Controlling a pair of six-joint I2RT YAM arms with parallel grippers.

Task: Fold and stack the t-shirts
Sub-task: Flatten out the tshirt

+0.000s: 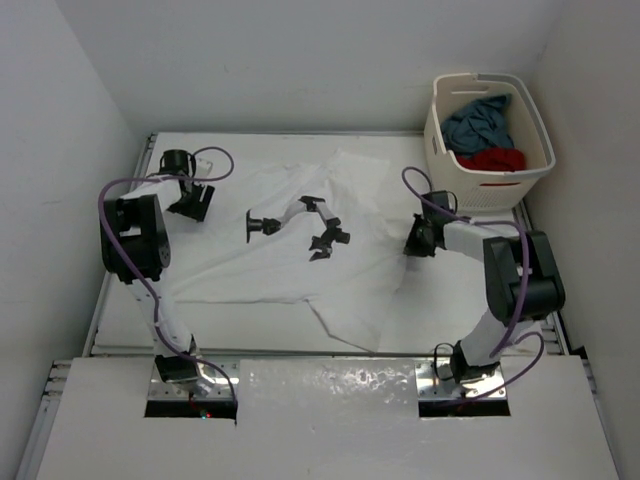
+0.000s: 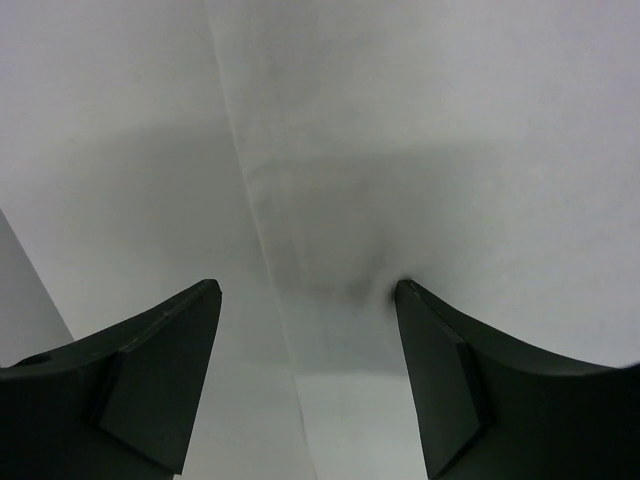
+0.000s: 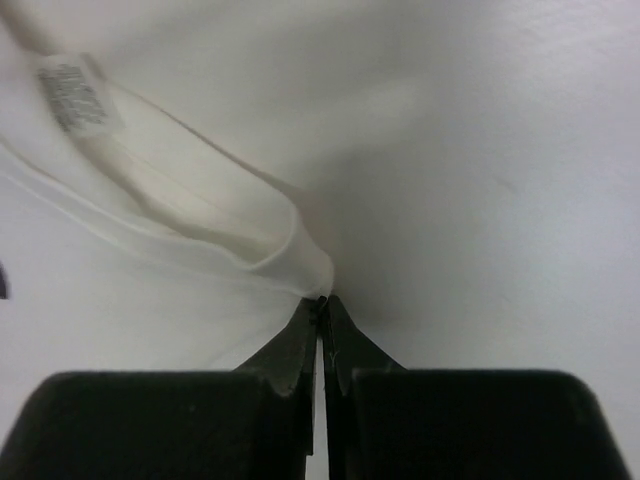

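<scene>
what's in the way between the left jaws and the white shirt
Nothing visible. The left gripper is open right at the left edge of the white t-shirt, and nothing lies between its jaws and the cloth.

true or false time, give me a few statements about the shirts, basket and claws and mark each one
1. The white t-shirt lies spread on the table. True.
2. The red t-shirt lies on the table beside it. False: it is in the basket, next to the blue-grey t-shirt.
3. The left claw is shut. False: its fingers stand apart with nothing between them.
4. The right claw is shut on the white t-shirt's hem. True.
5. The basket sits at the table's far left corner. False: it is at the far right corner.
</scene>
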